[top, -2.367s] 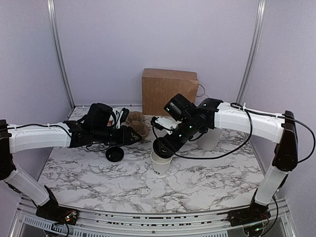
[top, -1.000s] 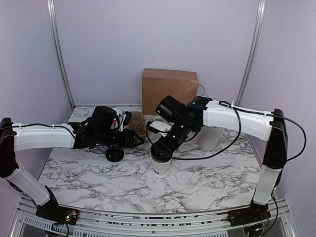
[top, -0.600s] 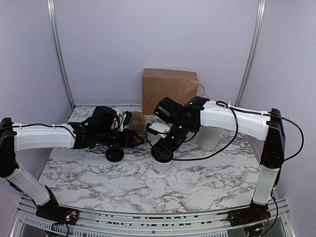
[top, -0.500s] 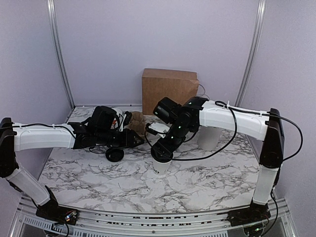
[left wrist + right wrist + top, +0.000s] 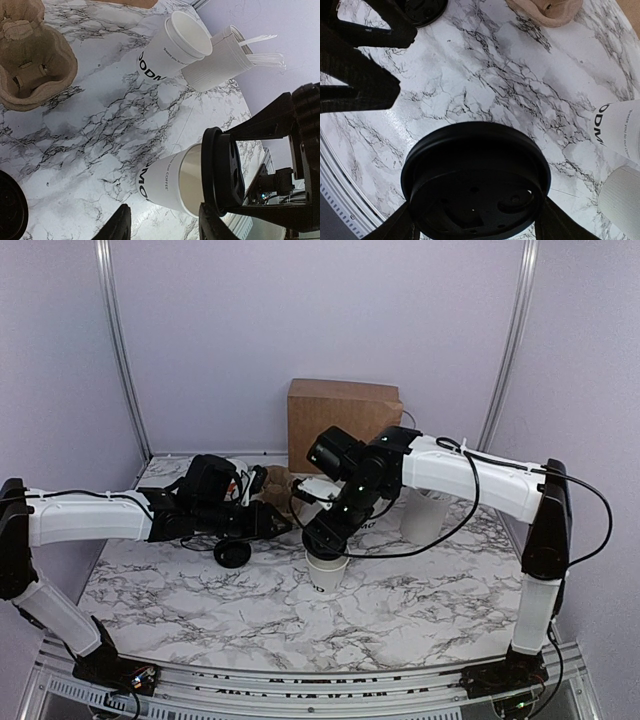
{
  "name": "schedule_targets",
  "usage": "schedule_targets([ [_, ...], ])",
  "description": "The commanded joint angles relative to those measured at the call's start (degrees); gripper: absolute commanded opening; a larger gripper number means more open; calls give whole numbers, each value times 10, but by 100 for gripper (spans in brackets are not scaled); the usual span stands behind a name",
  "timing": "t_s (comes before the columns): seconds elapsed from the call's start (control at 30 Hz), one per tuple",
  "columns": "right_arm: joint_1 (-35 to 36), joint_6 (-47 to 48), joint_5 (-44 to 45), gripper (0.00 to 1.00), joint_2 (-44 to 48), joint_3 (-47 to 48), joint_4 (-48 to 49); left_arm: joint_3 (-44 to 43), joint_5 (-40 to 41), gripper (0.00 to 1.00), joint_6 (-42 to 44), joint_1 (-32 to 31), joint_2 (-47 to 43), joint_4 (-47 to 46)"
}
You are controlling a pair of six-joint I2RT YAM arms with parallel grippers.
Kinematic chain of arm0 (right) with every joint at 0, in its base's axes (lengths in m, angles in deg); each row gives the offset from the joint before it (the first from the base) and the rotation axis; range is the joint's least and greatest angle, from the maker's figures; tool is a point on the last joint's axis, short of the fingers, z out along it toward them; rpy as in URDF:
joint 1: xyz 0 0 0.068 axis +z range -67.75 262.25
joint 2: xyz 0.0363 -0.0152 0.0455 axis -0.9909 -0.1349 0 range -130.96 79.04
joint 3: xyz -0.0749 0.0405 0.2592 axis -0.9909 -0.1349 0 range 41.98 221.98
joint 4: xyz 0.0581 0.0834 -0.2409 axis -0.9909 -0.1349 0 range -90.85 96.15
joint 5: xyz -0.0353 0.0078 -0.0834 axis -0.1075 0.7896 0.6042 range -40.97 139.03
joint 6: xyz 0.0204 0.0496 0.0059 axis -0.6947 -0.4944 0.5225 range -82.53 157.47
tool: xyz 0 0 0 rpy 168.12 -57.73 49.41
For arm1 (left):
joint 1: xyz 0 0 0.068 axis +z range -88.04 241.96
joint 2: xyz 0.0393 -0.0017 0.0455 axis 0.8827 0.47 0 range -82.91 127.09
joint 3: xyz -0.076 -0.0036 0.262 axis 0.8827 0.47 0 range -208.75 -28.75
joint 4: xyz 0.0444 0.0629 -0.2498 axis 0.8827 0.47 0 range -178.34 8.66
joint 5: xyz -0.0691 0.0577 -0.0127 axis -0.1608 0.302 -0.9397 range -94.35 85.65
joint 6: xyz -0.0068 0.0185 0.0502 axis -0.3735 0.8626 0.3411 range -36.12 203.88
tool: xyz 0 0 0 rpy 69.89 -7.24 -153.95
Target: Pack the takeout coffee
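As its right pincer [image 5: 477, 220] clamps the rim of a black lid [image 5: 475, 180] from both sides, a two-armed robot holds that lid tilted just above the open rim of the takeout coffee [image 5: 167, 182], which stands upright near the middle of the marbled surface [image 5: 420, 600]. The grip from above looks meant to seat the lid, or then to carry the cup by it; the lid is not yet on the cup. The left pincer [image 5: 164, 207] hovers just beside the cup at its height, jaws apart with nothing between them, apparently ready to steady the cup or take it by its side. Beyond it, a moulded pulp carrier [image 5: 30, 60] lies with its wells showing empty, the likely destination for the drink. A brown box [image 5: 340, 425] stands against the back wall, its inside hidden. A spare lid [image 5: 232, 554] lies flat on the surface to the left of the cup. Farther back, a lidless cup [image 5: 172, 47] with the same lettering stands touching or just beside a frosted tumbler [image 5: 217, 62] that holds white sticks. The lidless cup's contents cannot be made out, and whatever is in the takeout coffee is out of sight below its open rim
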Motion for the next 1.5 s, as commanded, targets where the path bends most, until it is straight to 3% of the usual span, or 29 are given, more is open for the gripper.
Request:
schedule_targets([
  [0.0,5,0,10,73,4,18,-18,0,2,47,1,-3,9,-19],
  [1.47,6,5,-7,77,-21,16,-33,3,-3,47,-2,-3,18,-34],
])
